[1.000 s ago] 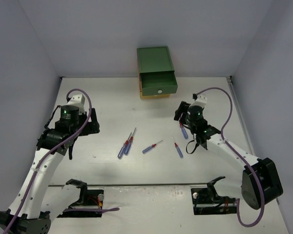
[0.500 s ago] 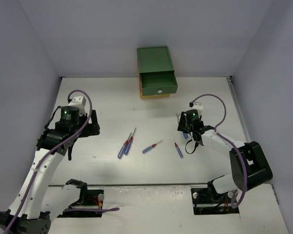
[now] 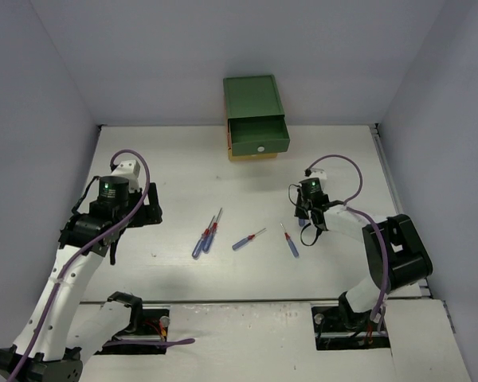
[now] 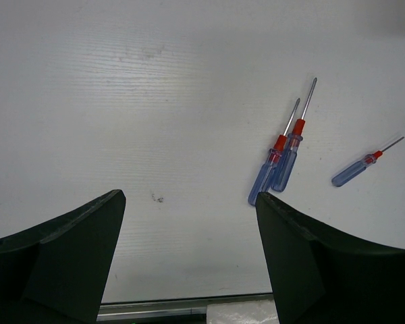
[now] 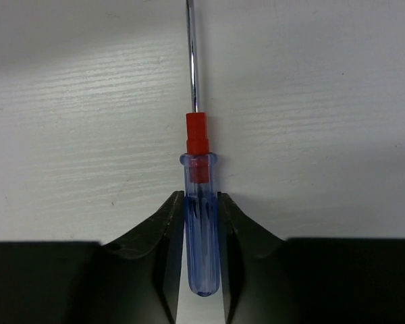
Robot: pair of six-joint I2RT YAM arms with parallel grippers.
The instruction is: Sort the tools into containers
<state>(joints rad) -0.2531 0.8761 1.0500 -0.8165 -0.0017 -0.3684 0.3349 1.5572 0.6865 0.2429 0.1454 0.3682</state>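
Note:
My right gripper (image 5: 201, 198) is shut on the clear blue handle of a thin screwdriver (image 5: 201, 175). Its red collar and steel shaft point away from me along the white table. From above, that gripper (image 3: 304, 216) stands low at centre right. Four more blue-and-red screwdrivers lie mid-table: a touching pair (image 3: 206, 236), one alone (image 3: 247, 240) and one near the right arm (image 3: 290, 241). The containers (image 3: 253, 99) stand at the back, the green drawer (image 3: 258, 140) pulled out. My left gripper (image 4: 189, 197) hangs open above bare table, left of the pair (image 4: 283, 162).
Grey walls close in the table on three sides. An orange-yellow edge (image 3: 251, 157) shows below the green drawer. Both arm bases and their cables sit along the near edge (image 3: 239, 302).
My right gripper has dropped toward the table, drawn in closer to its arm, and closed on the screwdriver handle. The left arm has stayed about where it was.

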